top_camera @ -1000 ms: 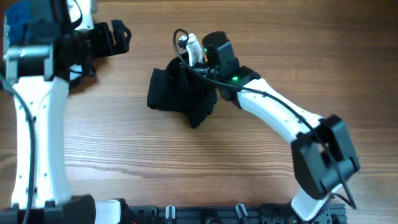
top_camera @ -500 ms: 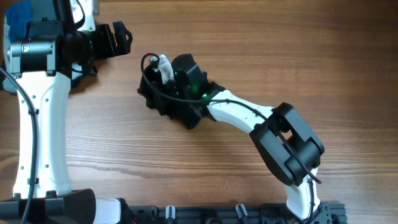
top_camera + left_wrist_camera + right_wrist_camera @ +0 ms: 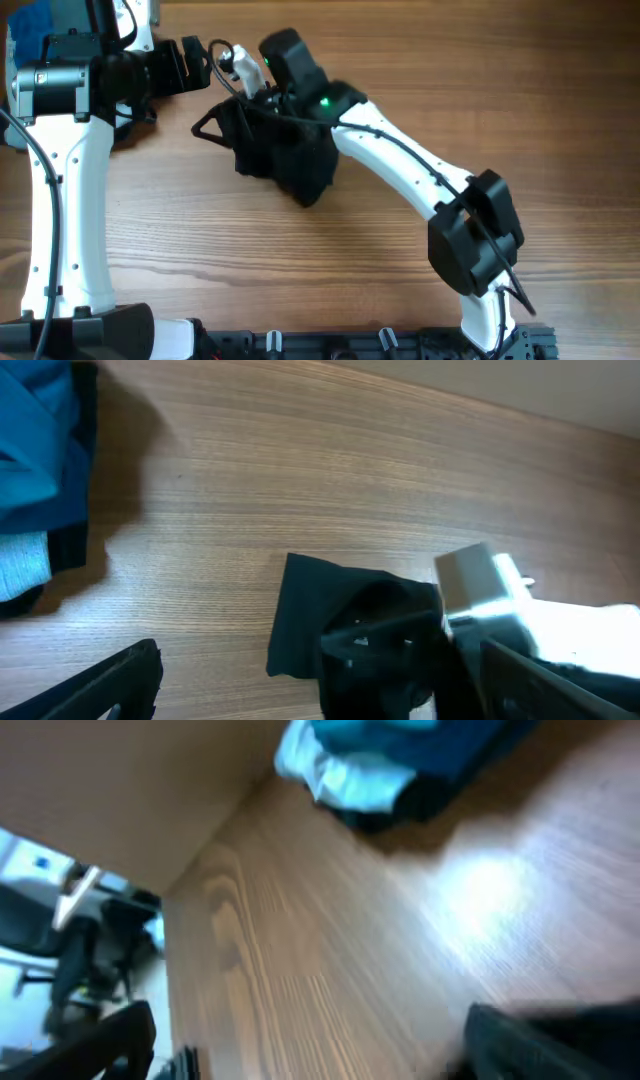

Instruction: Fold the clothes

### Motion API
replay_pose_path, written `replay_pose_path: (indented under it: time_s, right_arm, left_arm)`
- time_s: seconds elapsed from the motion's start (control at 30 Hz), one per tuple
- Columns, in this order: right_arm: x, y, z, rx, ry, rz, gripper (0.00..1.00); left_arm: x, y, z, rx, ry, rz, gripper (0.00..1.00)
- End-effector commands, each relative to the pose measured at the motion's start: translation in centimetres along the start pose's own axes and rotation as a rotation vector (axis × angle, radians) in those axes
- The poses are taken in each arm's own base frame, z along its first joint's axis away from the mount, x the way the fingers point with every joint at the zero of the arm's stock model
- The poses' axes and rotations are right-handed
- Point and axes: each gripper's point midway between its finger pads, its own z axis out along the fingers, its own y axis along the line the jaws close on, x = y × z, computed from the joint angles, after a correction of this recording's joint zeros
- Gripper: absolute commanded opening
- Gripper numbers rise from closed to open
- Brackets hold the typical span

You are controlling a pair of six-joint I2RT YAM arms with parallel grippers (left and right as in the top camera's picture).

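Note:
The clothes (image 3: 288, 163) are a black garment lying in a compact, folded heap on the wooden table, left of centre; the left wrist view shows it as a dark slab (image 3: 312, 612). My right gripper (image 3: 222, 118) hovers at the heap's upper-left edge. It is open, and the blurred right wrist view shows only bare wood between its fingers (image 3: 320, 1040). My left gripper (image 3: 188, 60) hangs open further up and left, apart from the garment; its fingers frame the heap and the right arm's wrist (image 3: 478, 588).
A bright blue garment (image 3: 40, 450) and a pale blue-white one (image 3: 20, 565) are piled at the table's far left, also seen in the right wrist view as a blue heap (image 3: 420, 740). The right arm's white forearm (image 3: 400, 165) crosses the table diagonally.
The right gripper carried the garment's edge leftward, then opened and let go, and now stands up and left of the heap. The left arm has barely moved.

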Motion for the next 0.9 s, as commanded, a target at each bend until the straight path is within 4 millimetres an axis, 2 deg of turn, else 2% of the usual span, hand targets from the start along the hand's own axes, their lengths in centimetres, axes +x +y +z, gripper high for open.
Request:
replay_pose_path:
  time_s: [0.0, 0.13, 0.2, 0.3, 0.37, 0.43, 0.53, 0.63, 0.73, 0.8, 0.87]
  right_arm:
    - [-1.1, -1.8, -1.6, 0.105, 0.013, -0.096, 1.00]
    - [-0.1, -2.1, -1.8, 0.117, 0.054, -0.088, 0.99]
    - [0.0, -3.0, -2.0, 0.167, 0.055, -0.069, 0.99]
    - [0.6, -7.0, -3.8, 0.332, 0.067, 0.033, 0.99]
    - [2.2, -10.8, -6.3, 0.507, 0.108, 0.119, 0.99]
    - [3.6, -13.7, -9.0, 0.624, 0.149, 0.183, 0.99]
    - [4.3, -15.8, -11.4, 0.659, 0.165, 0.248, 1.00]
    - [4.2, -17.0, -12.6, 0.634, 0.142, 0.284, 0.99]
    - [4.5, -17.3, -12.4, 0.599, 0.149, 0.278, 0.90]
    - [5.3, -17.9, -12.0, 0.600, 0.166, 0.290, 0.78]
    - [5.8, -18.4, -11.1, 0.578, 0.179, 0.301, 0.52]
  left_arm:
    - [0.1, 0.5, 0.5, -0.010, 0.015, -0.019, 1.00]
    - [0.2, 0.7, 0.8, -0.015, 0.022, -0.021, 1.00]
    - [0.3, 0.8, 1.1, -0.016, 0.031, -0.023, 1.00]
    - [0.6, 0.9, 1.4, -0.019, 0.048, -0.028, 1.00]
    - [1.2, 1.0, 1.7, -0.022, 0.075, -0.035, 1.00]
    - [1.8, 1.2, 2.2, -0.026, 0.109, -0.043, 1.00]
    - [3.0, 1.4, 3.8, -0.027, 0.178, -0.055, 0.98]
    - [4.2, 0.5, 6.2, 0.004, 0.256, -0.053, 0.96]
    - [5.5, -0.2, 8.6, 0.010, 0.325, -0.037, 0.96]
    - [6.6, -0.8, 10.2, 0.013, 0.373, -0.025, 0.94]
    - [7.3, -1.1, 11.2, 0.015, 0.403, -0.016, 0.87]
